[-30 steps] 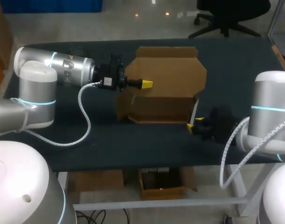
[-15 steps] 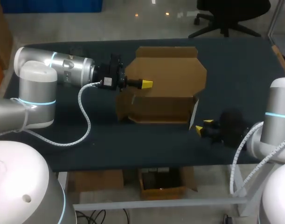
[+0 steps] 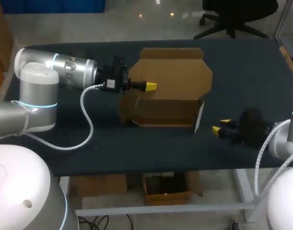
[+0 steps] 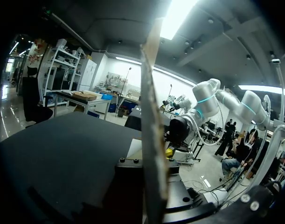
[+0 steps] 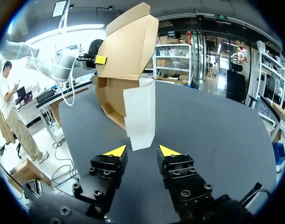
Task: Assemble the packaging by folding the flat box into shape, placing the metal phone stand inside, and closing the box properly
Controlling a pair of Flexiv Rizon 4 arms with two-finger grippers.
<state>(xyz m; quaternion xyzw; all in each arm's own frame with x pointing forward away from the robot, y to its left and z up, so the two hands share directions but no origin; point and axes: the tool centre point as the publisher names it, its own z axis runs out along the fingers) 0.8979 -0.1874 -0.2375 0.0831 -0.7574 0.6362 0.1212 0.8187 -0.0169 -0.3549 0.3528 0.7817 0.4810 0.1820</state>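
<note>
A brown cardboard box (image 3: pixel 170 91) stands half folded in the middle of the table, with its lid panel lying back and its front wall (image 3: pixel 163 111) upright. My left gripper (image 3: pixel 150 86) is shut on the box's left rear panel, which shows edge-on (image 4: pixel 151 116) in the left wrist view. The side flap with a white inner face (image 5: pixel 140 114) sticks out at the box's right end (image 3: pixel 199 115). My right gripper (image 5: pixel 142 150) is open and holds nothing, a short way from that flap (image 3: pixel 222 127). No phone stand shows in any view.
The dark table (image 3: pixel 242 67) has bare surface to the right of the box and behind it. My right gripper hangs over the table's right part. My left arm (image 3: pixel 64 72) lies across the table's left part.
My right gripper has drawn back to the right, away from the box's right flap. The left arm and the box have kept still.
</note>
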